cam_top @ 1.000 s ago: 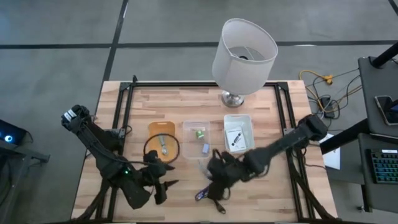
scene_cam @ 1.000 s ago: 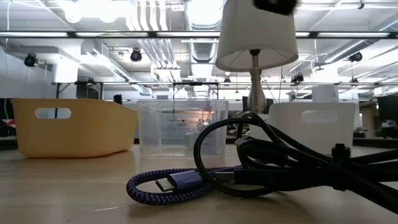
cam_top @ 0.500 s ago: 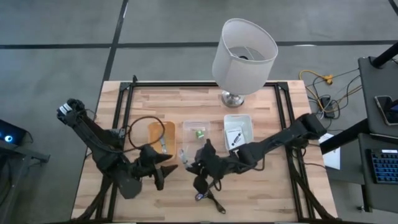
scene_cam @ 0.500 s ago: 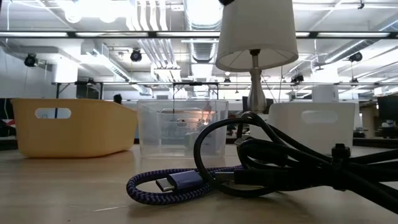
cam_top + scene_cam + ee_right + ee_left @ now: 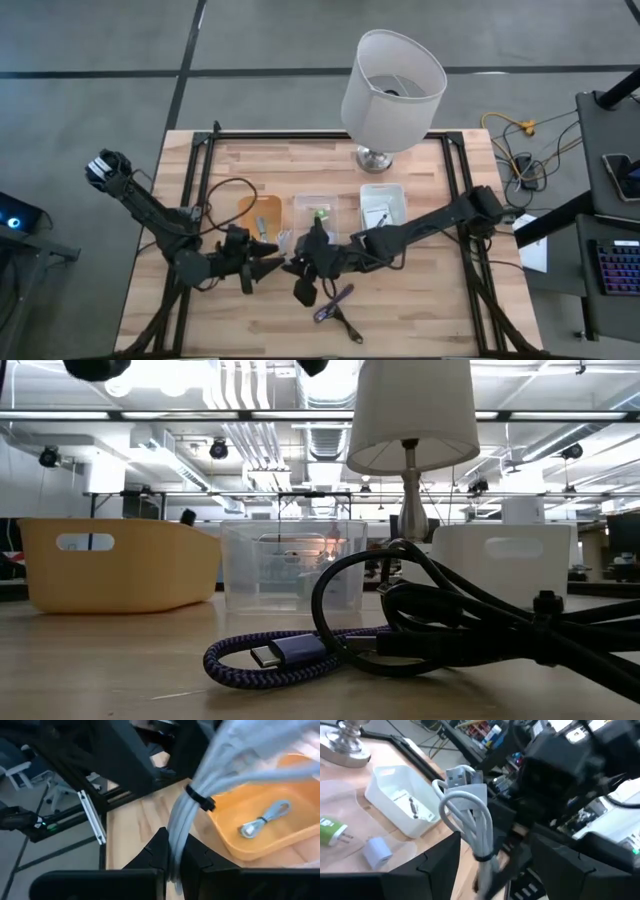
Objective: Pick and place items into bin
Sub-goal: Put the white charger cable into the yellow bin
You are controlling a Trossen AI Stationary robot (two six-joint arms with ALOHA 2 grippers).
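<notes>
Your right gripper (image 5: 293,268) pinches a bundled white cable (image 5: 465,812) above mid-desk, beside the orange bin (image 5: 257,213); the left gripper (image 5: 268,262) faces it, fingers spread. Bins already hold several pieces. The purple cord (image 5: 334,301) and black cord (image 5: 470,615) remain near the front edge.

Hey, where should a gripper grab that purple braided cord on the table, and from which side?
Take the purple cord across its doubled loop by the plug, at the end away from the black cord, coming straight down: it lies flat and free there, while its other end runs under the black loops. The right gripper is occupied, shut on a white cable bundle.
</notes>
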